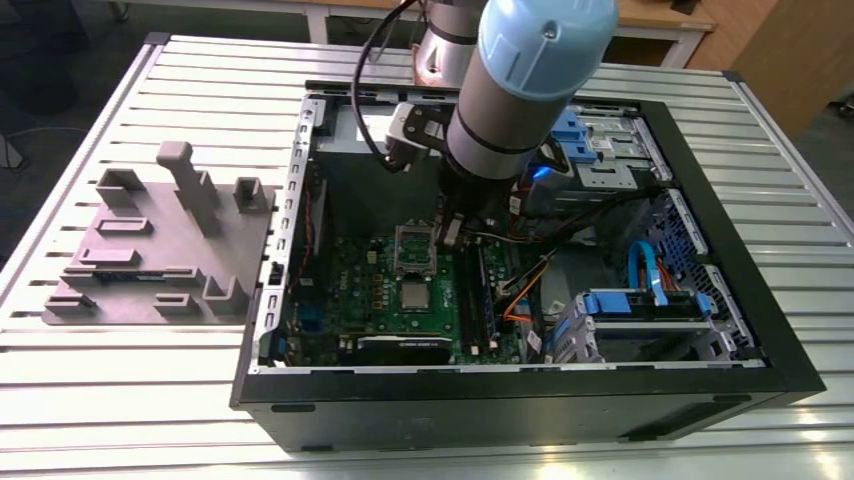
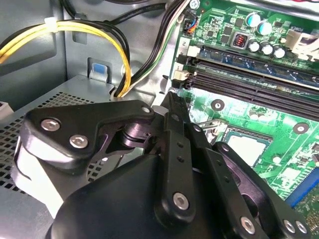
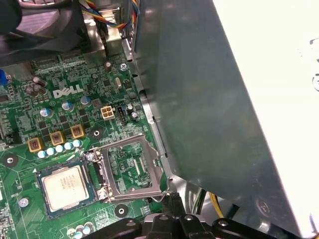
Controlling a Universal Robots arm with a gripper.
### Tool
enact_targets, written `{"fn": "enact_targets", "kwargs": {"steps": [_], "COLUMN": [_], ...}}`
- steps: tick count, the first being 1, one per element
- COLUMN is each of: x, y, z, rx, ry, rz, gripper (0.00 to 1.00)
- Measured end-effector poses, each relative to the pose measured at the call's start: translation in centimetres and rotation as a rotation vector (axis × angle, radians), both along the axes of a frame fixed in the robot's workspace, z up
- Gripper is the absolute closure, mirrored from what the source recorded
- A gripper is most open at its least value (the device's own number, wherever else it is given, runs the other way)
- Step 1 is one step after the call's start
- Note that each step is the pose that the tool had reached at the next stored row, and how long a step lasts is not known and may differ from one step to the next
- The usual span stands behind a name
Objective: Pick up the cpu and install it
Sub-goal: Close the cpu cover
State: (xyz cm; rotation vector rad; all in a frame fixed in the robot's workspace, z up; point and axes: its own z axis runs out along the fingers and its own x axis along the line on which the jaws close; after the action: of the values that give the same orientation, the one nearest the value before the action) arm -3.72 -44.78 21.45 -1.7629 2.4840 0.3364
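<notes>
The gripper [image 2: 171, 97], clenched on nothing, hangs near the cpu [image 3: 67, 186], which lies flat on the board [image 3: 75, 102]; it seems light, stiff and fragile, best held by two opposite edges.

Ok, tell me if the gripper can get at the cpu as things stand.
Probably yes. The cpu lies uncovered on the motherboard, the metal retention frame swung open beside it. The gripper hangs close above the board next to that frame, with nothing between them.
</notes>
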Motion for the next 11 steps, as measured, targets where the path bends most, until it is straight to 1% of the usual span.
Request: {"fn": "enact_targets", "kwargs": {"steps": [7,11], "x": [-0.06,-0.1], "y": [0.01,0.0], "z": [0.53,0.74], "rx": [-0.0036,-0.0096], "ry": [-0.0001,0.0], "rz": [0.0,0.0], "gripper": [0.89,0.89]}}
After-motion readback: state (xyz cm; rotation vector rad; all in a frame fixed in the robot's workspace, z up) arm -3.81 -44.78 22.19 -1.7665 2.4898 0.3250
